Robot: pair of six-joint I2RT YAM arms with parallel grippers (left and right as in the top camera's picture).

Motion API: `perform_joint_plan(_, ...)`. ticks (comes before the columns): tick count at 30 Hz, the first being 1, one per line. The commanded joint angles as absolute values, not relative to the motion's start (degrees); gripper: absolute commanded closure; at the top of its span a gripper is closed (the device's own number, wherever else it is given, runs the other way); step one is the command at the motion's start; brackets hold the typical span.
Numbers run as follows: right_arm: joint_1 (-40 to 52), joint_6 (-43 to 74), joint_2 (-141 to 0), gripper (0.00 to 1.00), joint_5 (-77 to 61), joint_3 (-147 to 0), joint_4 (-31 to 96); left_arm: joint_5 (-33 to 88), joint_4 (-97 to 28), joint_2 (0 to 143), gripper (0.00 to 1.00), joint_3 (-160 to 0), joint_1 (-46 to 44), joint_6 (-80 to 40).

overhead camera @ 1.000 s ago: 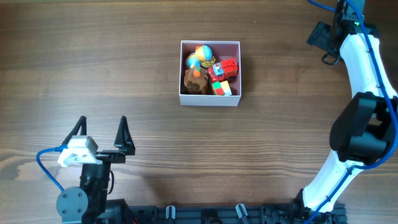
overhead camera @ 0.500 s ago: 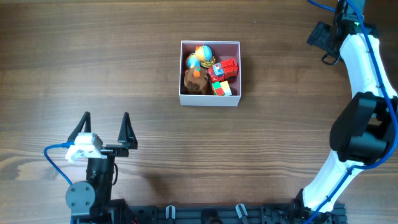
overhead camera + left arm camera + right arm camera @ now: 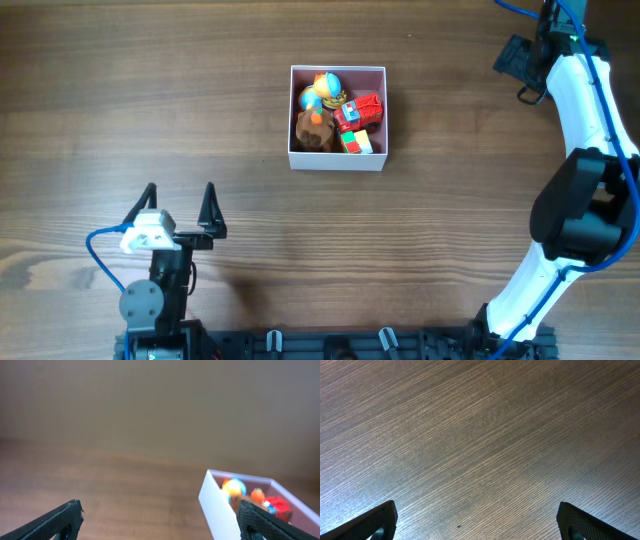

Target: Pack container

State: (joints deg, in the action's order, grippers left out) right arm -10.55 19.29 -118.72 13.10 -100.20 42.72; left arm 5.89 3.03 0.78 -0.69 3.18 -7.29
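Overhead view of a wooden table (image 3: 150,90) with two robot arms. The container (image 3: 338,161), a shallow square box with white walls, sits a little above the middle of the table. It holds four small toys packed close together:

- a blue, orange and yellow ball (image 3: 322,90) at the back left
- a brown toy (image 3: 315,133) with an orange spot at the front left
- a red toy (image 3: 362,108) on the right
- a multicoloured cube (image 3: 356,143) at the front right

No loose toy shows anywhere on the table.

The left hand (image 3: 179,190) is released, with its two dark fingers spread wide and nothing between them. It sits low at the near left edge, well apart from the container. Its wrist camera sees the box's white corner off to the right, with the toys peeking over the wall.

The right hand (image 3: 480,522) is also released and empty, and only bare wood grain lies beneath it. In the overhead view its arm reaches up to the far right corner, well away from the box.

The packing looks complete, so the step in hand is probably parking the arms. To do that well, both hands should be left spread and empty. Each arm should move along its own side of the table, on a path that never crosses the box. The thin walls look light, so a brush from a finger could slide the container or tip a toy out. From these views I cannot tell whether any toy sits above the rim.
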Motion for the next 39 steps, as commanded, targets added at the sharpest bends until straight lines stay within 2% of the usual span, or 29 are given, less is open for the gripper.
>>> perform_joint_plan(1, -10.15, 19.9, -119.48, 0.0, 13.04, -99.9, 42.61, 5.74, -0.25, 0.16, 0.0, -0.32, 3.6, -6.42)
perform_joint_plan(4, -10.15, 19.9, -119.48, 0.0, 13.04, -99.9, 42.61, 5.74, -4.08, 0.16, 0.0, -0.32, 3.6, -6.39)
perform_joint_plan(36, -10.13, 19.9, -119.48, 0.0, 13.02, -99.88, 42.61, 5.74, -3.95, 0.16, 0.0, -0.32, 3.62, -6.42)
perform_joint_plan(39, -9.32, 16.45, -117.25, 0.0, 13.06, -99.88, 42.89, 5.74, -3.95, 0.16, 0.0, -0.32, 3.62, -6.39)
